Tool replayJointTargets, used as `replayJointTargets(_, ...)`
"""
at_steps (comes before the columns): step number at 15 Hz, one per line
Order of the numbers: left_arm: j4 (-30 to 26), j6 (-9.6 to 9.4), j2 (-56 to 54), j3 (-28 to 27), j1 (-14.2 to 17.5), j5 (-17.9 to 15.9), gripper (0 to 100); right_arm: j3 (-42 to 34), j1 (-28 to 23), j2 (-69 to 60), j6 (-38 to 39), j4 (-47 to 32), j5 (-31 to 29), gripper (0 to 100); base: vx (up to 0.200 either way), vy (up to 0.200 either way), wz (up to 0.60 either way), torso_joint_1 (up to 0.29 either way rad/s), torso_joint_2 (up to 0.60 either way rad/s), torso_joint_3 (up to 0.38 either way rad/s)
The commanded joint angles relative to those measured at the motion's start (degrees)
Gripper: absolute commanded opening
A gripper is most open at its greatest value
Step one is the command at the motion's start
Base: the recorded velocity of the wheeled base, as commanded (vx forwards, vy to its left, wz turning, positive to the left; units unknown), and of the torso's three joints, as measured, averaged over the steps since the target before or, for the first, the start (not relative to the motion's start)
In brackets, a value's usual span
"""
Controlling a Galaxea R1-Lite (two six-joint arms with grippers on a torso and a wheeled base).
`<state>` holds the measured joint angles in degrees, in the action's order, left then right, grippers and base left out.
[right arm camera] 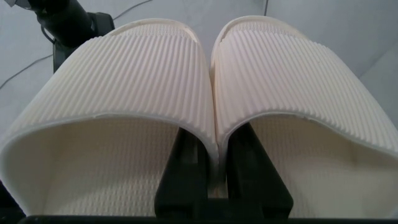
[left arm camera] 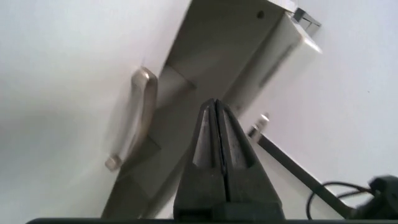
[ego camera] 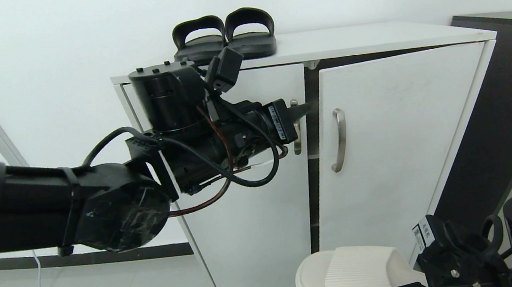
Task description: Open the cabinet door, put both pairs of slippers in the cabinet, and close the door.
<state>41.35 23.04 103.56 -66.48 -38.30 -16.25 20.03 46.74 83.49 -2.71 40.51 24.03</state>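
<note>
Head view: left gripper (ego camera: 303, 108), fingers together, sits at the gap beside the left door handle (ego camera: 296, 132). It should hook the right door's edge and pull slowly outward. Right gripper (right arm camera: 214, 180) clamps the white slippers (ego camera: 346, 274); the black slippers (ego camera: 224, 35) rest on the cabinet (ego camera: 368, 36) top.

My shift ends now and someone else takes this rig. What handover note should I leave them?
Left gripper: shut, empty, tip at the dark gap between the two doors, beside the left door's handle.
Right gripper: shut on the white slippers, low before the cabinet.
Black slippers: on top of the cabinet.
Done: white pair in hand.
Left: swing a door open, put both pairs inside, close it.
</note>
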Motion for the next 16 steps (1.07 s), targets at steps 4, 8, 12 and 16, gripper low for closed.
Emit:
replayJointTargets(4,-0.2,0.08,4.9,-4.3,0.1,0.1,0,0.1,0.5,0.4,0.1,-0.3,0.0,0,0.000,0.000,0.00,0.000,0.00,0.000)
replayJointTargets(8,-0.3,0.16,5.8,-5.6,0.1,0.1,0,-0.2,2.0,0.4,0.1,-0.4,-0.1,0,0.000,0.000,0.00,0.000,0.00,0.000)
replayJointTargets(12,-0.1,0.25,7.4,-7.0,0.0,0.3,0,-0.1,2.3,1.5,0.2,-0.4,-0.2,0,-0.100,0.000,0.00,0.002,0.00,0.001)
replayJointTargets(16,0.5,-0.10,6.1,-4.6,-4.6,1.4,0,-0.3,3.9,1.6,0.2,-0.4,-0.2,0,-0.200,0.000,0.00,0.005,0.00,0.002)
